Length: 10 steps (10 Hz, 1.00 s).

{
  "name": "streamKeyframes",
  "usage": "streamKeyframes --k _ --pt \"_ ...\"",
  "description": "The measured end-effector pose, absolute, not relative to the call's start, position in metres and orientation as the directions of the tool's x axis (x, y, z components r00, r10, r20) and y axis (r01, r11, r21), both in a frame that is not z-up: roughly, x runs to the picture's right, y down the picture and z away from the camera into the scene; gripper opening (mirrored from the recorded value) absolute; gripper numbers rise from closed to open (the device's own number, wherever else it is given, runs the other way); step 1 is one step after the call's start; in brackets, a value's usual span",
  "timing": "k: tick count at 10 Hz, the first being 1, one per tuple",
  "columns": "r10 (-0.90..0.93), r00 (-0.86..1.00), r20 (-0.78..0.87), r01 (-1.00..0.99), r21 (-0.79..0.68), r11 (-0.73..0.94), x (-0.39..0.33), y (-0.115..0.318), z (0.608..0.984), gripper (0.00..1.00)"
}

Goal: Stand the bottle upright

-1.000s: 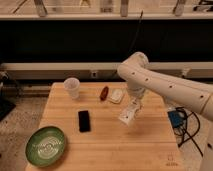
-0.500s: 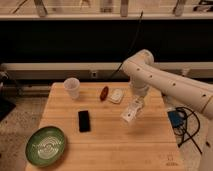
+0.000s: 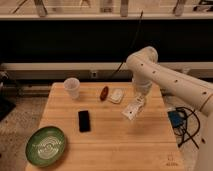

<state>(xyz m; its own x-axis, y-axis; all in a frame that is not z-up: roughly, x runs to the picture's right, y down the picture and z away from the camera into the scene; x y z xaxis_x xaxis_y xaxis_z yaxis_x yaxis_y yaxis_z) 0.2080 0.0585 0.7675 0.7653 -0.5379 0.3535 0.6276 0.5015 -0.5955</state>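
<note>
Far left of the end effector, at the near corner of the light wooden surface (image 3: 107, 150): round green patterned plate (image 3: 46, 145). Left of it, nearer the middle: flat black phone (image 3: 84, 121). Upper left: translucent white cup (image 3: 72, 88). Just left and behind: small reddish-brown oblong object (image 3: 104, 93), then small white rounded-square object (image 3: 117, 95) beside it. End effector (image 3: 138, 102) hangs from the white arm (image 3: 165, 82) over the right half, shut with no bottle in it, tilted, lower end toward the left front; contact with the surface unclear.
</note>
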Motion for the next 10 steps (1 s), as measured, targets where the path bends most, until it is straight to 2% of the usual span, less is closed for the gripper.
streamKeyframes --k 10 --pt "-0.487 0.765 0.422 0.641 -0.575 0.508 0.221 0.05 0.773 0.0"
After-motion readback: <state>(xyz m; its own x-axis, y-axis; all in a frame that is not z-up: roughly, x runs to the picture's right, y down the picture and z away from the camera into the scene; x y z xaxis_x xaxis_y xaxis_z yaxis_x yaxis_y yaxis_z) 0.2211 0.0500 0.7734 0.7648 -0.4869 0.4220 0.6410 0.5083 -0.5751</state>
